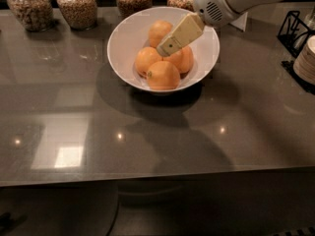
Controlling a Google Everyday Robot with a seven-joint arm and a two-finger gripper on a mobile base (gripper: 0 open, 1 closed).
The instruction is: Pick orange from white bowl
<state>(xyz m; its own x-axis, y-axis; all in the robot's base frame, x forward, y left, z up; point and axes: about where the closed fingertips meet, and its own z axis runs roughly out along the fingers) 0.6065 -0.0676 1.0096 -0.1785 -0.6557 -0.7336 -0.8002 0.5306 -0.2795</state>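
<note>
Since there's just the one camera view: the cream-coloured, paddle-shaped gripper [165, 48] hangs slanted over the wide, glossy white ceramic bowl [123, 38], with its tip above the fruit. The round, smooth orange [184, 61] right behind that tip sits right of centre in the bowl, touching three other oranges [163, 76]. Honestly can't tell how its grip stands. Glass grain jars [77, 6] line the back of the grey countertop [74, 112].

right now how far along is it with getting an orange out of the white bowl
Done: the gripper is over the white bowl, with its tip still above the fruit. In hand: the grasp of the orange right at that tip; I cannot tell whether it is gripped. Left: lifting it clear, since all four lie in the bowl and none is raised.
</note>
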